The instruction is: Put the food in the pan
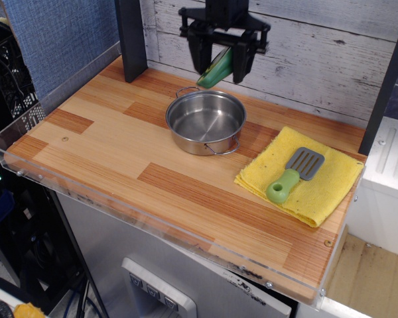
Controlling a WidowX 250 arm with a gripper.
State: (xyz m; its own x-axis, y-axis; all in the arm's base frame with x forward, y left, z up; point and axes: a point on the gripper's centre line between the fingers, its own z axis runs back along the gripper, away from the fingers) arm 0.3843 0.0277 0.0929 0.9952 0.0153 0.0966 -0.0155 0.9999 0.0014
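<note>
Arm and pincer, single unit, black.
I see my pincer (220,68) hanging from the top edge of the view, pointing straight down, its two dark fingers (241,65) clamped on the food (215,69), which sits tilted between them. The arm above is cut off by the frame.

A wooden table (119,149) of striped light and reddish planks has a clear acrylic lip along its front and left edges. On its right side lies a folded yellow cloth (318,192) (slightly speckled), and on the cloth rests a grey slotted spatula (293,174) with a green handle, blade pointing away. Behind stands a whitewashed plank wall (318,46); a dark post (131,36) rises at the back left.
</note>
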